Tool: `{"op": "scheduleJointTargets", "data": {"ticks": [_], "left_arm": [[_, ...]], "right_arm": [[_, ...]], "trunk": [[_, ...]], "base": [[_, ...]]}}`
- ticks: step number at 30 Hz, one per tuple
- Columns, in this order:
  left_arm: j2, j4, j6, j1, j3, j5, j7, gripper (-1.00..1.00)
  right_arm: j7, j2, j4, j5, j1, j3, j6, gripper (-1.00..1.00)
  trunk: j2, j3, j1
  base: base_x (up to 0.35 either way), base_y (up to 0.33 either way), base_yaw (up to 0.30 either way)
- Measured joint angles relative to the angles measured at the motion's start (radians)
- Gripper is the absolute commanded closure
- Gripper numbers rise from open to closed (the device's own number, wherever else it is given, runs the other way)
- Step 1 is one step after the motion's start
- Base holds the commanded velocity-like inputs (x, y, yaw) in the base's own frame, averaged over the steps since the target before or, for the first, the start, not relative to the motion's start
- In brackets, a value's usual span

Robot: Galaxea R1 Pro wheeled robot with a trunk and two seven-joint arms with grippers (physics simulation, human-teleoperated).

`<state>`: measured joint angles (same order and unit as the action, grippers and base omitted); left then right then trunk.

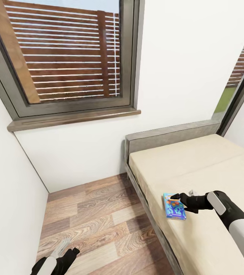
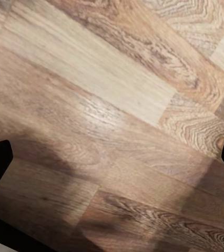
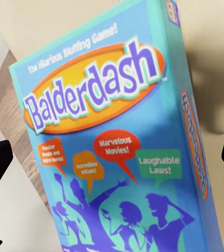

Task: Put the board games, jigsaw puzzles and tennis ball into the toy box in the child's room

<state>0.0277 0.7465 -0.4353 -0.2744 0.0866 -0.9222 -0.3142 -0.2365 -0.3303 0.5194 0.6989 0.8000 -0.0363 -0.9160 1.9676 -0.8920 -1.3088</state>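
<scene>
Blue board game (image 1: 174, 206), titled "Balderdash" in the right wrist view (image 3: 117, 152), lying flat on the bed (image 1: 198, 168) close to its near left edge, at about 4 o'clock in the head view. Right gripper (image 1: 178, 198) hovering just over the box's far end, fingers spread wide with the box framed between the two dark tips in the wrist view, not yet touching so far as can be judged; probably lined up this way to close across the box's narrow width for a lift. Placed near the mattress edge, so within reach from the wood plank floor (image 1: 99, 214) beside the bed frame. Left gripper (image 1: 62, 256) parked low at 7 o'clock, over bare planks (image 2: 112, 105), apparently open and empty, with dark fingertips at both sides of its wrist view and nothing between them; likely kept clear to leave room for the right arm. Window (image 1: 66, 53) at 11 o'clock.
</scene>
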Motion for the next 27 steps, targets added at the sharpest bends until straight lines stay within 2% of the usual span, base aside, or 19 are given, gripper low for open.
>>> {"op": "scheduleJointTargets", "data": {"ticks": [10, 27], "left_arm": [[0.000, 0.000, 0.000, 0.000, 0.000, 0.000, 0.000, -1.00], [0.000, 0.000, 0.000, 0.000, 0.000, 0.000, 0.000, -1.00]], "right_arm": [[0.000, 0.000, 0.000, -0.004, 0.000, -0.001, 0.001, -1.00], [0.000, 0.000, -0.001, -0.003, 0.000, -0.001, 0.002, -1.00]], "trunk": [[0.000, 0.000, 0.000], [0.000, 0.000, 0.000]], "base": [[0.000, 0.000, 0.067], [0.000, 0.000, 0.129]]}}
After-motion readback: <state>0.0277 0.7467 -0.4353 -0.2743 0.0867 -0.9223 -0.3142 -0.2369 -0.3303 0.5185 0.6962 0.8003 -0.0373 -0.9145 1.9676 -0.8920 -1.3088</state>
